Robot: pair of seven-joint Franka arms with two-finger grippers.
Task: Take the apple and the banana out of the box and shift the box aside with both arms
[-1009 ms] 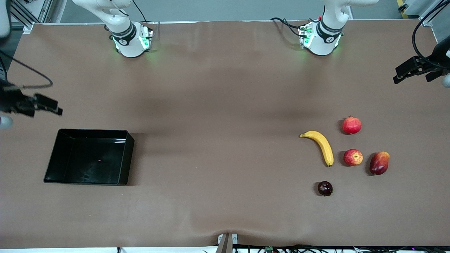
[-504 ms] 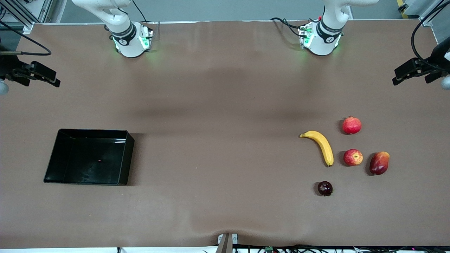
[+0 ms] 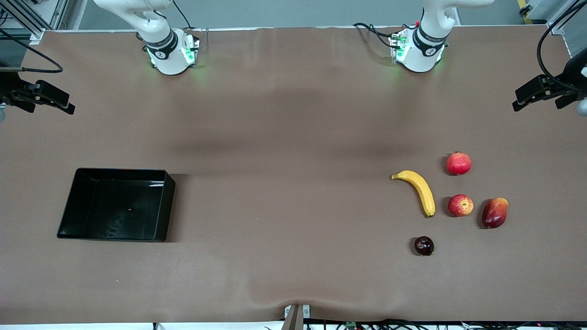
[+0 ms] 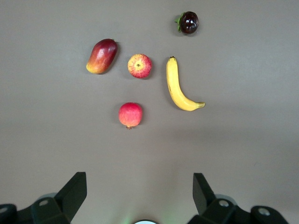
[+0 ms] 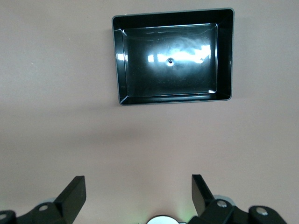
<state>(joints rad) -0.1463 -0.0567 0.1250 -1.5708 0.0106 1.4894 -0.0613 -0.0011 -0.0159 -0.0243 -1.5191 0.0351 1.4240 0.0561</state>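
The yellow banana (image 3: 418,189) (image 4: 177,88) lies toward the left arm's end of the table. The red apple with yellow patches (image 3: 460,205) (image 4: 139,66) sits just beside it. The black box (image 3: 166,206) (image 5: 225,56) stands empty toward the right arm's end. My left gripper (image 3: 535,101) (image 4: 138,189) hangs open and empty high over the table edge, apart from the fruits. My right gripper (image 3: 48,104) (image 5: 138,191) is open and empty, up over the table at its own end, apart from the box.
A plain red pomegranate (image 3: 459,163) lies farther from the front camera than the apple. A red-and-yellow mango-like fruit (image 3: 495,212) sits beside the apple. A dark purple fruit (image 3: 424,245) is nearest the camera. Both arm bases (image 3: 169,50) stand along the table's back edge.
My right gripper has swung away from the box's corner toward the bases' side of the table, then nearly stopped. The left gripper, fruits and box have stayed put.
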